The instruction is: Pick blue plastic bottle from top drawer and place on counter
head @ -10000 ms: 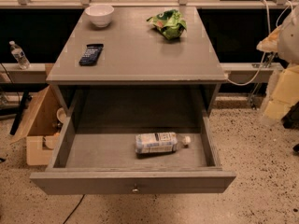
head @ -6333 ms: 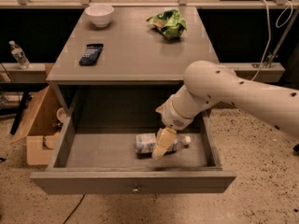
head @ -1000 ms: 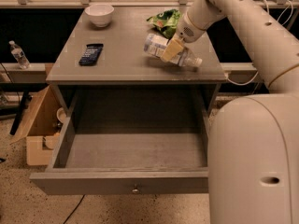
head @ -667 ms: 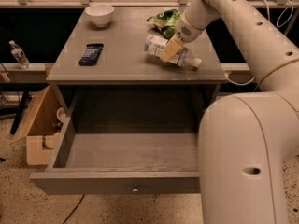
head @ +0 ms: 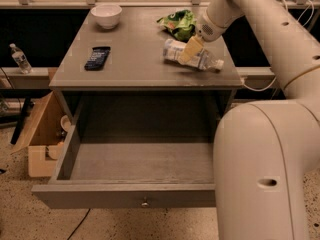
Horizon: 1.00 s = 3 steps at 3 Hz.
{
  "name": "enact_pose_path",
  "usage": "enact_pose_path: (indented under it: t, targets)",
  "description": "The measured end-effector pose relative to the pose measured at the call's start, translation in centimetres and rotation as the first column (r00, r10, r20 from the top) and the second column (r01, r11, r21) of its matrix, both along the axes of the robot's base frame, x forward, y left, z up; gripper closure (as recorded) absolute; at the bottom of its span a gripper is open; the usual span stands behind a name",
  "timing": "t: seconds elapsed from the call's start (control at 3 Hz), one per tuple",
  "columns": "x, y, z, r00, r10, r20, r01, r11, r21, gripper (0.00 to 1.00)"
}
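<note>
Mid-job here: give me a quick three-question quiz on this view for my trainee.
1. True or false: the bottle lies in the drawer.
2. The gripper is over the counter, open above the bottle. What else lies nearest it? A) bowl B) green bag C) dark remote
3. Fill in: the bottle lies on its ____.
Key: 1 false; 2 B; 3 side.

Cream, hole-dotted arm point(head: 272, 31); tan end effector point(head: 186, 55) above the counter point(head: 130, 59).
</note>
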State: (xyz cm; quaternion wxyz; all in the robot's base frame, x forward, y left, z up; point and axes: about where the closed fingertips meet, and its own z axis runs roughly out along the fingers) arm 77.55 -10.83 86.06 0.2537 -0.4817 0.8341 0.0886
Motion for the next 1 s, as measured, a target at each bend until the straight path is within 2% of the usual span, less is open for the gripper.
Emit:
enact_pose_path:
  t: [0.67,1.0]
  targets:
    - [-1.9,-3.9,4.1,0.9967,-0.023,0.077,0.022,1.000,0.020,0.00]
    - [-4.5,-6.4,6.1,0.9927,-0.013,0.120,0.011,1.000,0.017,0.00]
